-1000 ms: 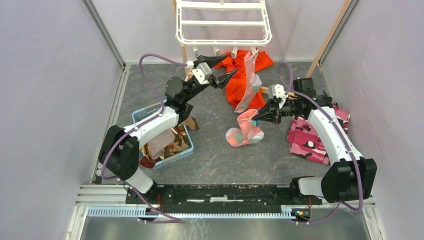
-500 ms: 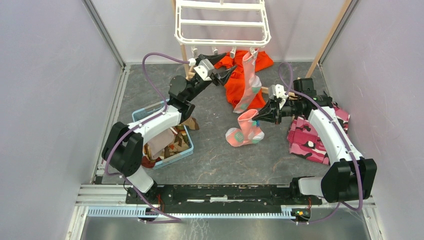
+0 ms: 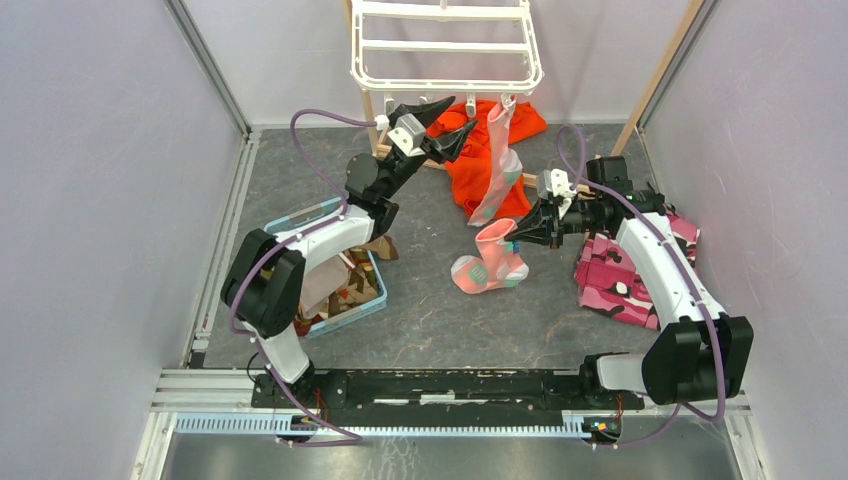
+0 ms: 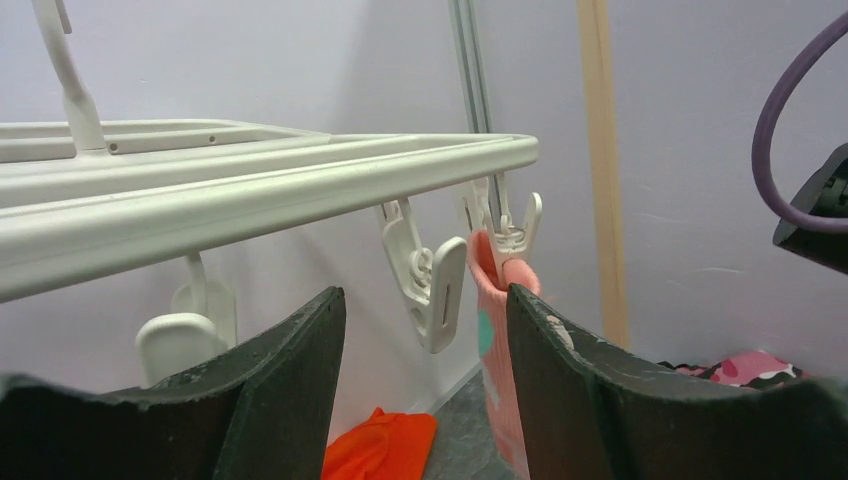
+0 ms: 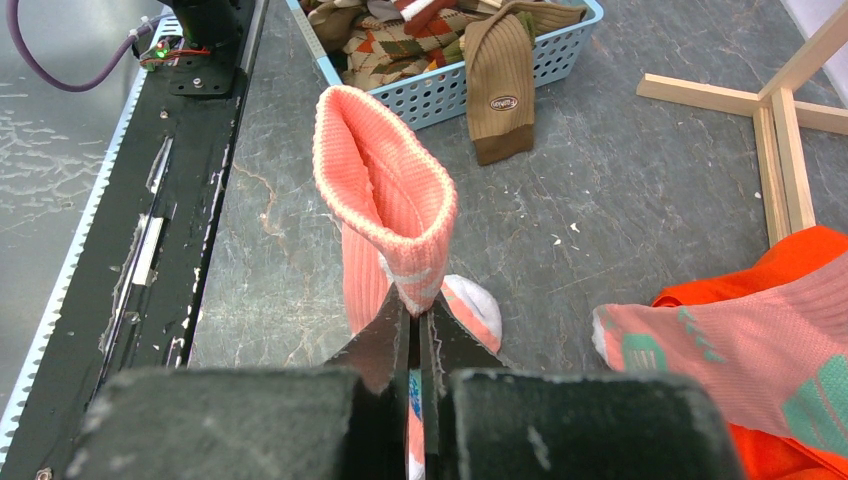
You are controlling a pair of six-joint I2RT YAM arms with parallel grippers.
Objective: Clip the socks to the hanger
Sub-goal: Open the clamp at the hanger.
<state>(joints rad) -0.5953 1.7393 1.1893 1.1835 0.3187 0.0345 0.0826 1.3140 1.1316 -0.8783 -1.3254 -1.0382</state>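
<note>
The white hanger (image 3: 447,82) hangs at the back, with small clips along its front edge. One pink sock (image 3: 497,165) dangles from a clip, its cuff pinched there (image 4: 497,262). My left gripper (image 3: 463,113) is raised just below that edge, open. A free clip (image 4: 437,285) stands between its fingers, touching neither, and the hung sock (image 4: 492,340) is by the right finger. My right gripper (image 3: 522,231) is shut on the cuff of a second pink sock (image 3: 488,258), whose foot rests on the floor. In the right wrist view that cuff (image 5: 385,195) gapes open above the shut jaws (image 5: 415,318).
A blue basket (image 3: 290,222) with several socks sits at the left, and a brown sock (image 5: 500,85) hangs over its rim. An orange garment (image 3: 468,175) lies under the hanger. A pink camouflage cloth (image 3: 608,278) lies at the right. Wooden stand legs (image 5: 780,110) cross the floor.
My left gripper has moved back toward the hanger's clips, still open. The right gripper and its sock have stayed put.
</note>
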